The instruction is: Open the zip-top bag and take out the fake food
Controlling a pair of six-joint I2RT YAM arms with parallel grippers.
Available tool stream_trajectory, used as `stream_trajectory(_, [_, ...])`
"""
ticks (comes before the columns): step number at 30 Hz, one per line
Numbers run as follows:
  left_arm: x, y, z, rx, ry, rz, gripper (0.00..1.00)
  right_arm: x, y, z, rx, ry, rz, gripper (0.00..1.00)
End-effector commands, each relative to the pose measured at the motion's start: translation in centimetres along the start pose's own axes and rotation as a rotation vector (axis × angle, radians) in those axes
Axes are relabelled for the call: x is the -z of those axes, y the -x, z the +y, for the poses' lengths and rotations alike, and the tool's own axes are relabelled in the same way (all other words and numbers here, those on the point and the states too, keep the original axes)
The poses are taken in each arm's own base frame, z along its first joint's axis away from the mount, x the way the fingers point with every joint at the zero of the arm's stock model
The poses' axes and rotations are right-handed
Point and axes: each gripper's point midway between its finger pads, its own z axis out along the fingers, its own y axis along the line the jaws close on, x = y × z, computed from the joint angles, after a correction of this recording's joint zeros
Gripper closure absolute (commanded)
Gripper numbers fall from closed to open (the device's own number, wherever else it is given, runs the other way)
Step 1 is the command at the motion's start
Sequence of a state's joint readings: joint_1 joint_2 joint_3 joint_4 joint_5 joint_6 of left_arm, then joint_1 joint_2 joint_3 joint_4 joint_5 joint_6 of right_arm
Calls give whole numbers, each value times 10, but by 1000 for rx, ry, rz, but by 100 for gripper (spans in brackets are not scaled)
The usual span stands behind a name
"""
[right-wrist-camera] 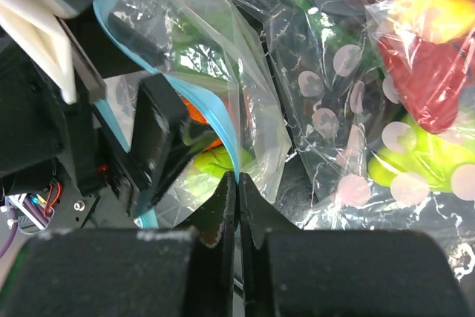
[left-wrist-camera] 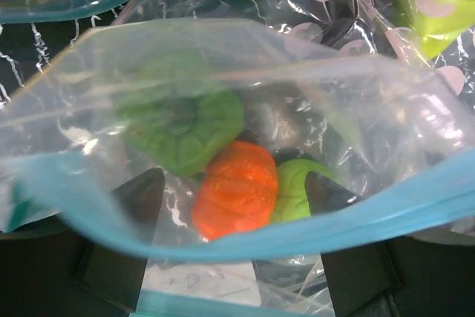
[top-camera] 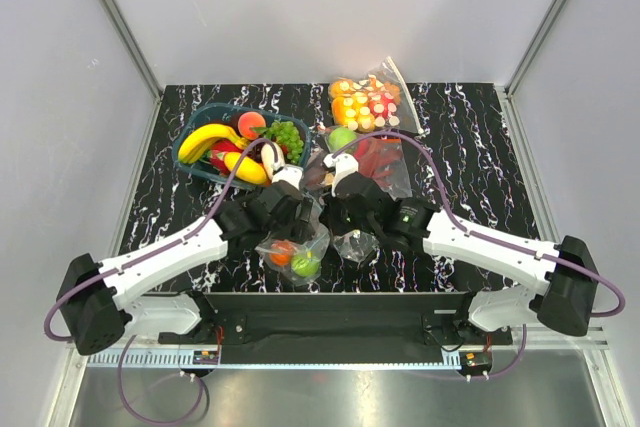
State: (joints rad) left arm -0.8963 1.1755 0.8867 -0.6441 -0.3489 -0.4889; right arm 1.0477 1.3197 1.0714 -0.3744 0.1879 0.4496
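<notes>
Left wrist view: zip-top bag (left-wrist-camera: 245, 241) gaping, orange and green fake food (left-wrist-camera: 182, 128) inside
My left gripper (left-wrist-camera: 236, 183) has its fingers spread wide at the bag's blue-edged mouth; my right gripper (right-wrist-camera: 236, 177) is pressed together on its clear lip. I see the bag near the table (top-camera: 480, 147) front edge, between both arms

Zip-top bag (top-camera: 296, 247) front and centre, right between the two arms, with some fake food (left-wrist-camera: 236, 187) inside it! Behind it on the bench (top-camera: 470, 137), back-left, a basket (top-camera: 192, 169) holds more. Pepper bag (top-camera: 380, 159) lies to the basket's right, and a smaller bag of pieces (top-camera: 365, 102) sits behind that.
</notes>
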Motion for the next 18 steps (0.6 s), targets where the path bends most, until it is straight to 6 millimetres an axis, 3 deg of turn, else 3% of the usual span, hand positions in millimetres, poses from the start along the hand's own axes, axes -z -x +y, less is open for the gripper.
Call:
stream_trajectory(1, [2, 22, -16, 6, -67, -81, 18, -3, 14, 12, -14, 46, -42, 95])
stream_trajectory(3, [0, 28, -18, 18, -74, -106, 16, -4, 16, 13, -14, 51, -44, 95])
stream_trajectory(10, [-21, 19, 0, -15, 50, -41, 9, 3, 21, 17, -23, 71, -61, 95])
stream_trajectory(18, [-25, 29, 15, -10, 141, -77, 4, -2, 17, 18, -19, 76, -49, 95])
